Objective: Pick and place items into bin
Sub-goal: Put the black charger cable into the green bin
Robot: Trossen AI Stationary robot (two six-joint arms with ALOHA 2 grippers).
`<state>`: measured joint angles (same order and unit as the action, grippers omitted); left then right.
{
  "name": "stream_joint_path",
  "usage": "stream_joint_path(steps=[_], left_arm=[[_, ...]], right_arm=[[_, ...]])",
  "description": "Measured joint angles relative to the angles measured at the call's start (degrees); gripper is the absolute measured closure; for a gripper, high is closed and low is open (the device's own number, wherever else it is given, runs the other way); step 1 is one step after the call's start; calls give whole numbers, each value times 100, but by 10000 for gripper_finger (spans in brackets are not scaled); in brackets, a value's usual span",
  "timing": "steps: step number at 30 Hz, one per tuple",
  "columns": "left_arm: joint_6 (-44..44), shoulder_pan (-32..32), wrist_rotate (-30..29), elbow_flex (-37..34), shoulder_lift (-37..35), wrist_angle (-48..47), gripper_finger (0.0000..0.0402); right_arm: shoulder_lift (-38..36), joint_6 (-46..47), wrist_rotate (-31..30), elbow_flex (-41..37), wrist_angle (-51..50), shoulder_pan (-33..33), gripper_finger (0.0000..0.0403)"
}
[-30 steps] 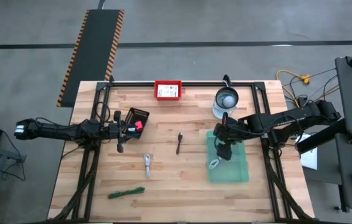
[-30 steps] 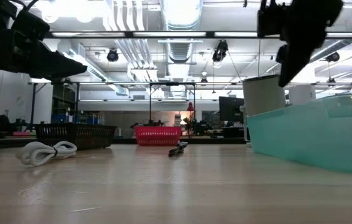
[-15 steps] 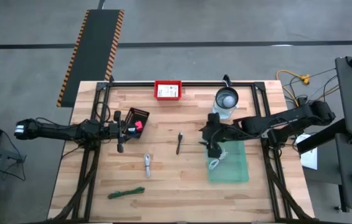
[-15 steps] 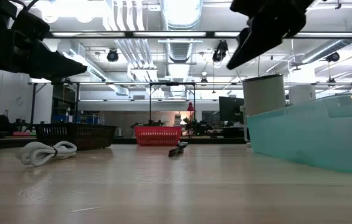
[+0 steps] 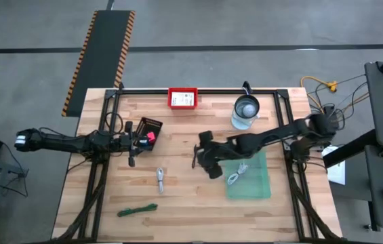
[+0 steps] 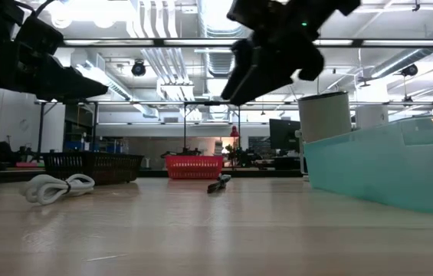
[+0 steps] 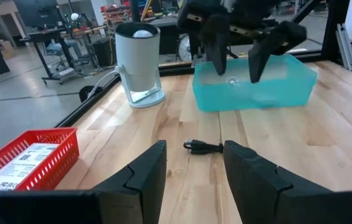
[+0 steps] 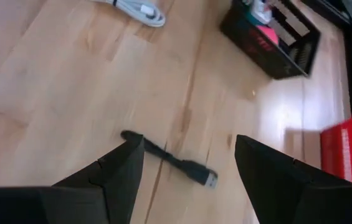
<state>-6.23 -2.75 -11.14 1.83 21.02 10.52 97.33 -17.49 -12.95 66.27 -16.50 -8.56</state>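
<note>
My right gripper [image 5: 208, 161] [image 8: 189, 146] hangs open above the table, just right of the short black USB cable, which lies flat on the wood. The low view shows the right gripper [image 6: 266, 61] well clear of the surface. My left gripper [image 5: 131, 143] [image 7: 195, 163] waits open by the black basket [image 5: 149, 129]. A white coiled cable [image 5: 160, 178] [image 6: 55, 186] and a green tie [image 5: 137, 210] lie on the table. Another white cable [image 5: 234, 178] rests inside the teal bin [image 5: 266, 190]. White printed cards sit in the red basket [image 5: 183, 98].
A white lamp with a black rim [image 5: 246, 112] [image 7: 139, 62] stands at the bin's far side. The black basket holds something pink [image 5: 152, 136]. Dark frame rails run along both sides of the table. Bare wood stretches between the black cable, the white cable and the near edge.
My right gripper has swung from above the teal bin toward the table's left, ending over the short black USB cable, and it has stayed open. The white cable stays in the bin. My left arm has kept still.
</note>
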Motion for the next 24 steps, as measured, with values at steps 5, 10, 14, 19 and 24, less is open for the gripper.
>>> stream_joint_path(steps=[5, 10, 14, 19, 24], left_arm=[[-1, 0, 0, 0, -5, 3, 258], [-1, -1, 0, 0, -7, 5, 258], [-1, 1, -1, 0, -1, 3, 258], [-5, 1, -2, 0, 6, 1, 258], [-5, -1, 0, 0, 51, 1, 258]], right_arm=[[712, -566, 7, 860, -958, 11, 170], [1359, -957, 0, 1508, -1608, 11, 177], [1796, -1262, -9, 1837, -1889, 29, 177], [2127, -1637, -26, 2052, -2068, 79, 177], [2252, -1915, -22, 2062, -2064, 171, 177]])
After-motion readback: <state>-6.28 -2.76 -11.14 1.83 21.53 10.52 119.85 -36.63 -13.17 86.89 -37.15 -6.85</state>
